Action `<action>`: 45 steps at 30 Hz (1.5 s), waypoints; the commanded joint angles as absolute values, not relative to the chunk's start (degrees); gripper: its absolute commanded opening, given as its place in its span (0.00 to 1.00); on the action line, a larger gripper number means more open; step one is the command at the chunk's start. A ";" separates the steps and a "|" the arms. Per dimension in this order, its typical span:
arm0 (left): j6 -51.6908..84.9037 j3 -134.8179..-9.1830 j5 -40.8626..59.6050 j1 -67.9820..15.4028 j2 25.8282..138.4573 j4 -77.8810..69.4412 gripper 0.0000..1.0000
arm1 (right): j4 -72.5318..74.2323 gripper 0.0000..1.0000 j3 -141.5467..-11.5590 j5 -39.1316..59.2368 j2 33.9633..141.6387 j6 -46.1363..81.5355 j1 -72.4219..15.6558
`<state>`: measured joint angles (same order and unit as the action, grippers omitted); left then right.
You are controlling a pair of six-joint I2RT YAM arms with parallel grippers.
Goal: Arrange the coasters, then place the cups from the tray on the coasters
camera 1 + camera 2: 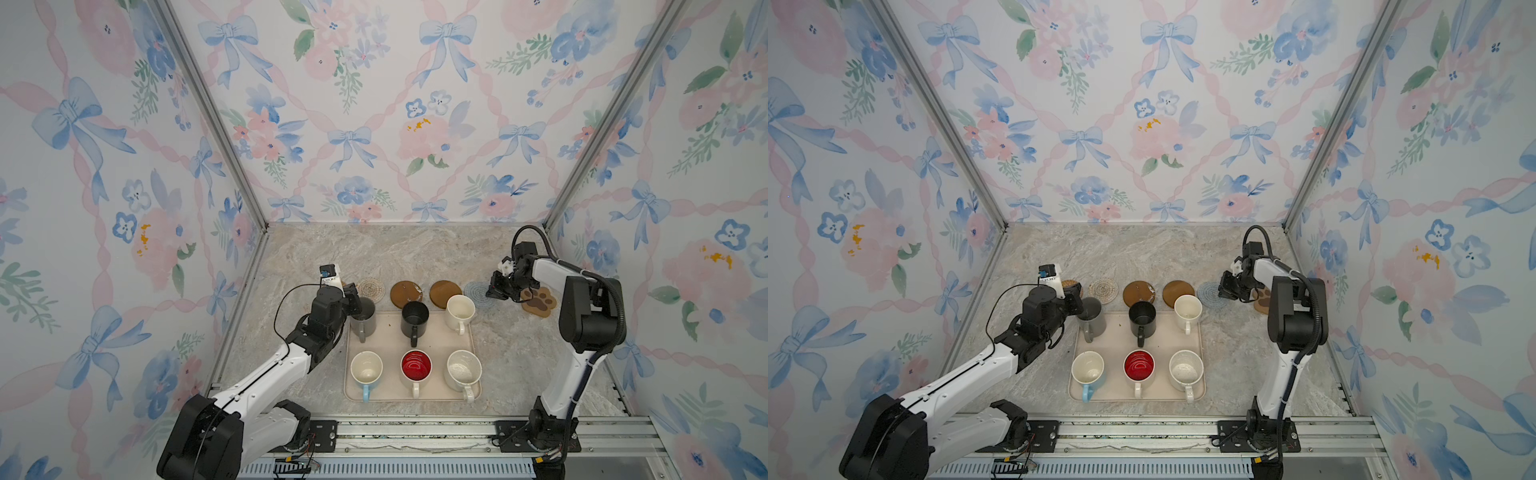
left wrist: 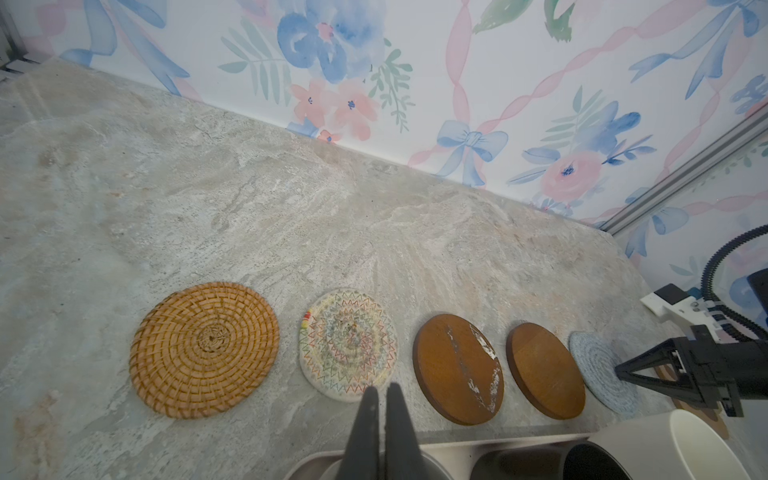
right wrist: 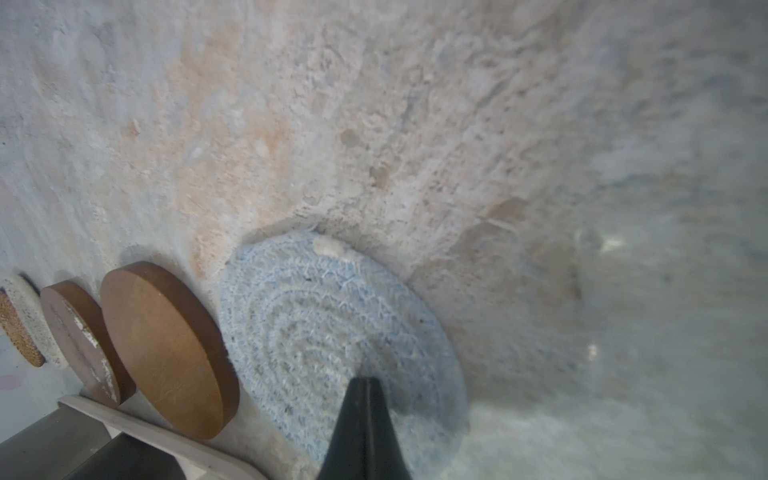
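Top views: we note six mugs (image 1: 416, 365) on the beige low-rimmed tray (image 1: 436, 345), coasters (image 1: 445, 292) rowed behind; left claw (image 1: 356, 306) over the grey handled mug (image 1: 363, 322). Left wrist: that claw clenched, grip unclear. Right wrist: right claw (image 3: 365, 384) clenched, tip on the blue-grey woven round coaster (image 3: 307, 316), probably straightening it.

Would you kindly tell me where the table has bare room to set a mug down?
Widest: bare marble between the coaster row and the back wall. Also the strip right of the tray, before the right arm's base. Crowded: the tray's far edge, where mugs, left gripper and right gripper bunch against that row.
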<state>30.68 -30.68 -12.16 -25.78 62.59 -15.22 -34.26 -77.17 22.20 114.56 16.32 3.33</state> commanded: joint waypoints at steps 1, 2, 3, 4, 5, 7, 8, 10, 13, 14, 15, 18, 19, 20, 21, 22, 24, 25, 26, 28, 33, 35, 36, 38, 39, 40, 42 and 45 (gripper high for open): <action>30.06 -31.85 -12.31 -25.33 62.93 -15.82 0.00 | -35.56 0.00 -77.35 18.16 117.50 16.13 4.10; 30.06 -31.84 -12.35 -25.36 62.78 -15.82 0.00 | -35.64 0.00 -77.40 17.99 117.44 16.17 4.05; 30.06 -31.72 -12.44 -25.39 62.71 -15.78 0.00 | -35.78 0.00 -77.31 17.65 117.35 16.17 4.12; 30.06 -31.72 -12.49 -25.32 62.75 -15.82 0.00 | -35.90 0.00 -77.26 17.39 117.17 16.03 4.20; 30.06 -31.69 -12.48 -25.31 62.75 -15.80 0.00 | -36.00 0.00 -77.17 17.19 117.10 16.05 4.27; 30.07 -31.71 -12.51 -25.32 62.59 -15.81 0.00 | -36.06 0.00 -76.91 17.09 116.73 15.95 4.46; 30.06 -31.64 -12.46 -25.36 62.58 -15.81 0.00 | -36.04 0.00 -76.75 17.01 116.55 16.00 4.55; 30.08 -31.64 -12.44 -25.32 62.44 -15.81 0.00 | -36.11 0.00 -76.40 16.87 116.04 15.98 4.80; 30.17 -31.60 -12.46 -25.33 62.36 -15.79 0.00 | -36.09 0.00 -75.91 16.90 115.36 15.99 5.02; 30.15 -31.57 -12.36 -25.31 62.40 -15.82 0.00 | -36.08 0.00 -75.79 16.88 115.16 15.92 5.14; 30.19 -31.59 -12.39 -25.34 62.32 -15.80 0.00 | -36.06 0.00 -75.76 16.92 114.98 15.95 5.12; 30.17 -31.48 -12.26 -25.31 62.30 -15.82 0.00 | -36.07 0.00 -75.52 16.96 114.53 15.88 5.27; 30.22 -31.48 -12.23 -25.32 62.21 -15.81 0.00 | -36.05 0.00 -75.46 17.11 114.36 15.90 5.28; 30.29 -31.48 -12.23 -25.32 62.23 -15.76 0.00 | -36.11 0.00 -75.42 17.22 114.26 15.89 5.27; 30.24 -31.52 -12.30 -25.29 62.22 -15.78 0.00 | -36.15 0.00 -75.41 17.31 114.08 15.85 5.32; 30.24 -31.54 -12.18 -25.36 62.23 -15.78 0.00 | -36.21 0.00 -75.33 17.34 113.91 15.91 5.32; 30.24 -31.47 -12.15 -25.37 62.12 -15.81 0.00 | -36.21 0.00 -74.91 17.40 113.19 15.86 5.28; 30.29 -31.55 -12.21 -25.37 62.14 -15.82 0.00 | -36.17 0.00 -74.63 17.63 112.65 15.97 5.28; 30.30 -31.48 -12.16 -25.37 62.14 -15.77 0.00 | -35.99 0.00 -74.48 17.87 112.25 15.99 5.33; 30.30 -31.47 -12.13 -25.34 62.14 -15.82 0.00 | -35.28 0.00 -74.13 19.43 111.24 15.99 5.20; 30.45 -31.79 -11.73 -25.34 62.56 -15.82 0.00 | -31.64 0.00 -73.85 25.45 108.55 16.20 4.93; 30.44 -31.89 -11.67 -25.32 62.62 -15.81 0.00 | -31.07 0.00 -74.23 25.42 107.07 16.59 4.63; 30.42 -31.84 -11.55 -25.31 62.61 -15.83 0.00 | -30.93 0.00 -74.50 25.29 106.19 16.72 4.59; 30.41 -31.88 -11.54 -25.31 62.51 -15.76 0.00 | -31.07 0.00 -75.00 24.36 104.42 17.11 4.74; 30.45 -31.75 -11.60 -25.32 62.41 -15.81 0.00 | -31.79 0.00 -75.38 23.38 103.38 17.01 4.75; 30.41 -31.73 -11.58 -25.35 62.33 -15.78 0.00 | -32.74 0.00 -75.79 21.43 102.43 16.89 4.86; 30.46 -31.62 -11.62 -25.31 62.05 -15.84 0.00 | -35.03 0.00 -76.36 16.36 100.51 16.40 5.39; 30.24 -31.30 -11.93 -25.36 61.49 -15.77 0.00 | -35.81 0.00 -75.14 11.82 97.17 15.89 8.04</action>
